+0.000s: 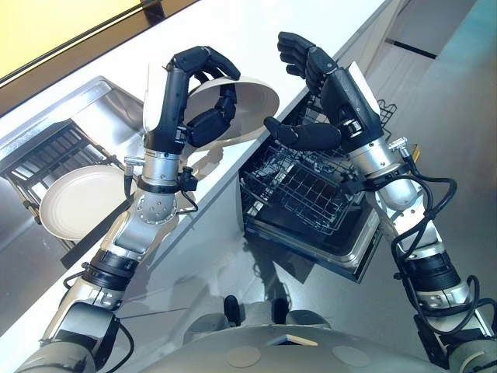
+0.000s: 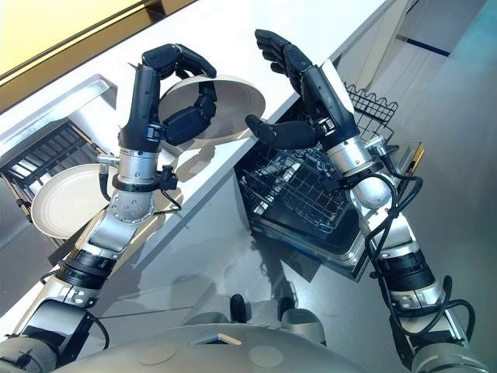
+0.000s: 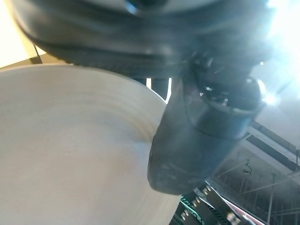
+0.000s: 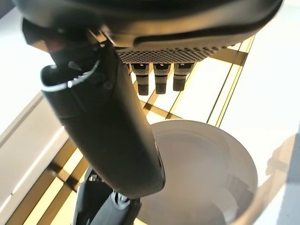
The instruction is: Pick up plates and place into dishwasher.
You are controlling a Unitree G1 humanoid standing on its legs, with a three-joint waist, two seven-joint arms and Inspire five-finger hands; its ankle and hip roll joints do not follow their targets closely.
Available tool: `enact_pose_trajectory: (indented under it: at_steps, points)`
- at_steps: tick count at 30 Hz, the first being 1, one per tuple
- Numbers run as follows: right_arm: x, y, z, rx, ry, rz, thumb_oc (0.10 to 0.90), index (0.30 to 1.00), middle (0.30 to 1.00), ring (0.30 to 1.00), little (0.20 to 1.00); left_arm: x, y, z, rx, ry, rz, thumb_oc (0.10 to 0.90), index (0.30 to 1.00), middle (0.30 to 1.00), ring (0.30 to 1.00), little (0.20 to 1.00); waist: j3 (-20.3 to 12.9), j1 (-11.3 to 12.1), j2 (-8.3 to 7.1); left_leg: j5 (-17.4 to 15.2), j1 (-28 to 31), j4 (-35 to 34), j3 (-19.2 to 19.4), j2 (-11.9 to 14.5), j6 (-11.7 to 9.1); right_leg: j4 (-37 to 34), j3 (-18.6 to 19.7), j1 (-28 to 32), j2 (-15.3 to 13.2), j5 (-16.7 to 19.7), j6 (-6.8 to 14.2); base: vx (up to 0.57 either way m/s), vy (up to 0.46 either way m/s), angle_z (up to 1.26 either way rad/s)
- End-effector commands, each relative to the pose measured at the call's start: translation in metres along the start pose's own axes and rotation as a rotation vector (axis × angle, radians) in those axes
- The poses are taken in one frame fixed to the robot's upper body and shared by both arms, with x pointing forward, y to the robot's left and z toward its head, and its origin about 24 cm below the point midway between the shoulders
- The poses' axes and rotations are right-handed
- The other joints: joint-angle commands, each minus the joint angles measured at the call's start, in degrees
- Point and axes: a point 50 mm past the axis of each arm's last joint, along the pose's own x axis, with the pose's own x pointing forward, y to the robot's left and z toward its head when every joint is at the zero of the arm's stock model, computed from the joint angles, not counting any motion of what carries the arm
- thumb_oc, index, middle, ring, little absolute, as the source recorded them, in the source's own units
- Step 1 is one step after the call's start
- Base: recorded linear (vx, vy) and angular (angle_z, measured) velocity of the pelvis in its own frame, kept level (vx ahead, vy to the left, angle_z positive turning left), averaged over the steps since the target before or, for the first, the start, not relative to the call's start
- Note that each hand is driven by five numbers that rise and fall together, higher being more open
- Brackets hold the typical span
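Overhead, the left hand [image 1: 198, 101] fingers clamp a plate [image 1: 247, 105] beside the spread-fingered right hand [image 1: 318, 85], dishwasher rack [image 1: 303, 183] beneath.

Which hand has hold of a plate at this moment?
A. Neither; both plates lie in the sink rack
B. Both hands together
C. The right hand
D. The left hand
D: the left hand curls round the rim of the raised plate, while the right hand is open beside it over the dishwasher rack.

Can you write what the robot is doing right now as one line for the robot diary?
left hand: grips plate above counter edge | right hand: open beside plate, over dishwasher rack | second plate: in sink rack
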Motion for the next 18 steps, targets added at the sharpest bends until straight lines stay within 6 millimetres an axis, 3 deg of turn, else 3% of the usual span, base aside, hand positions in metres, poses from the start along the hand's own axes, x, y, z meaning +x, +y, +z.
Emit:
enact_pose_trajectory:
  at_steps: [1, 7, 12, 13, 14, 15, 18]
  points:
    - [0.019, -0.011, 0.029, 0.043, -0.137, 0.029, 0.800, 0.900, 0.900, 0.900, 0.900, 0.037, 0.006, 0.027, -0.076, -0.194, 0.070, 0.100, 0.300, 0.300, 0.300, 0.200, -4.2, 0.9, 0.90, -7.4, 2.0, 0.1, -1.0, -0.3, -0.5, 8.9, -2.2, -3.0, 2.0, -8.1, 2.2, 0.00, 0.000, 0.00]
    - [0.016, 0.004, 0.003, 0.202, 0.018, 0.141, 0.800, 0.900, 0.900, 0.900, 0.900, 0.033, 0.000, 0.038, -0.216, -0.256, -0.003, 0.100, 0.300, 0.300, 0.300, 0.200, -4.2, 1.2, 0.45, -7.3, 1.9, 0.1, -1.2, -0.3, -0.6, 8.5, -2.6, -2.7, 2.0, -7.9, 2.2, 0.00, 0.000, 0.00]
    - [0.018, 0.016, -0.003, 0.300, 0.030, 0.181, 0.800, 0.900, 0.900, 0.900, 0.900, 0.031, -0.012, 0.049, -0.426, -0.304, -0.129, 0.100, 0.300, 0.300, 0.300, 0.200, -4.2, 1.1, 0.31, -7.4, 2.0, 0.1, -0.7, -0.2, -0.7, 7.9, -2.5, -2.6, 2.0, -7.4, 2.4, 0.00, 0.000, 0.00]
    - [0.019, 0.018, -0.003, 0.317, 0.025, 0.193, 0.602, 0.731, 0.731, 0.731, 0.702, 0.031, -0.013, 0.049, -0.473, -0.302, -0.146, 0.100, 0.300, 0.300, 0.300, 0.200, -4.2, 1.0, 0.32, -7.4, 2.0, 0.1, -0.4, -0.1, -0.8, 7.7, -2.4, -2.6, 2.0, -7.3, 2.5, 0.00, 0.000, 0.00]
    - [0.021, 0.020, -0.002, 0.327, 0.016, 0.194, 0.237, 0.418, 0.418, 0.418, 0.337, 0.030, -0.018, 0.049, -0.524, -0.291, -0.170, 0.100, 0.300, 0.300, 0.300, 0.200, -4.2, 0.9, 0.33, -7.4, 2.0, 0.1, -0.2, -0.1, -0.7, 7.6, -2.1, -2.6, 2.0, -7.1, 2.5, 0.00, 0.000, 0.00]
    - [0.022, 0.021, -0.002, 0.330, 0.004, 0.195, 0.100, 0.300, 0.300, 0.300, 0.200, 0.029, -0.021, 0.049, -0.560, -0.285, -0.188, 0.100, 0.300, 0.300, 0.300, 0.200, -4.2, 0.8, 0.36, -7.4, 2.1, 0.1, 0.0, -0.1, -0.7, 7.6, -2.0, -2.6, 2.0, -7.1, 2.6, 0.00, 0.000, 0.00]
    - [0.023, 0.023, -0.001, 0.344, -0.012, 0.189, 0.100, 0.300, 0.300, 0.300, 0.200, 0.027, -0.028, 0.046, -0.653, -0.248, -0.236, 0.100, 0.300, 0.300, 0.300, 0.200, -4.2, 0.6, 0.41, -7.6, 2.2, 0.1, 0.3, 0.0, -0.6, 7.5, -1.7, -2.5, 2.0, -6.9, 2.7, 0.00, 0.000, 0.00]
